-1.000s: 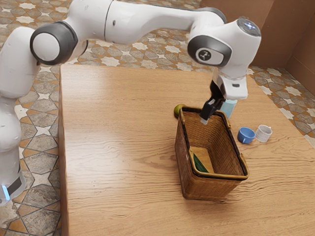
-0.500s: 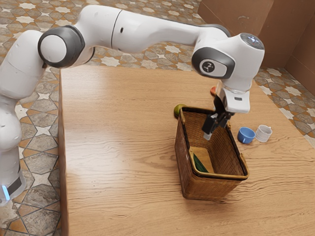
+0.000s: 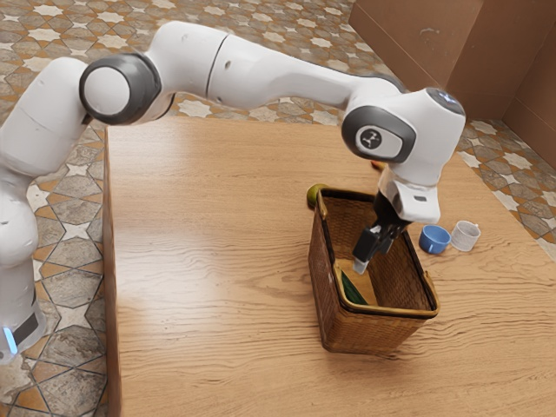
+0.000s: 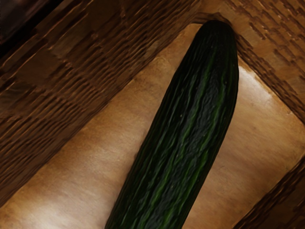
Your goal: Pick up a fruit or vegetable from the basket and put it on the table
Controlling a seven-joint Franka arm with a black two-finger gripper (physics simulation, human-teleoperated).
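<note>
As you look down into the basket (image 3: 373,337), you see the dark green cucumber (image 4: 186,124) lying on its pale floor. Its rounded end points into a corner, close to where two woven walls meet. From that corner the long axis runs out over the floor at a slant to both walls, nearer in line with one of them than square to it; the other end is out of your sight. In the exterior view, the part you can see lies inside the basket toward the exterior view's left.

Your gripper (image 3: 360,267) reaches down into the basket, pointing at its floor near the cucumber. You cannot tell whether the jaws stand wide or narrow, and you see no hold on the cucumber.

Outside the basket, a green round fruit (image 3: 314,195) sits just beside its far rim, toward the exterior view's left. On the exterior view's right of the basket stand a blue cup (image 3: 433,241) and, just beside that and farther from the basket, a white mug (image 3: 466,235). Beyond the basket, a small red thing (image 3: 377,165) is partly hidden by your arm. All these rest on the wooden table (image 3: 191,269).
</note>
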